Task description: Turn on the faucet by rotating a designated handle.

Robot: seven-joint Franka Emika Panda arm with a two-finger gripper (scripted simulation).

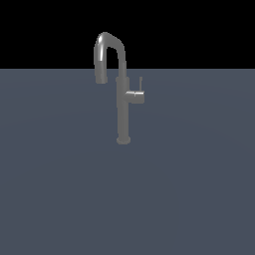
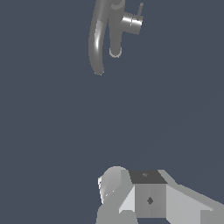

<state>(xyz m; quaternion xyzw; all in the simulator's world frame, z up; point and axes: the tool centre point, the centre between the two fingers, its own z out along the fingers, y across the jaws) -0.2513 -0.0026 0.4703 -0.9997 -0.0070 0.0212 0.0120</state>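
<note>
We see the handle (image 1: 135, 96) jutting sideways from the column of the faucet (image 1: 122, 107), toward the exterior view's right, its thin lever pin pointing upward. The column stands upright on the grey tabletop (image 1: 60, 189), round base down, with the arched spout curving over toward the exterior view's left. Bare tabletop lies open on every side of the faucet. In the wrist view the handle (image 2: 131, 22) and faucet (image 2: 101, 39) sit well apart from our hand (image 2: 131, 197), with only bare tabletop (image 2: 175, 109) between. We cannot tell how far the hand's fingers are parted; nothing shows in their hold.
</note>
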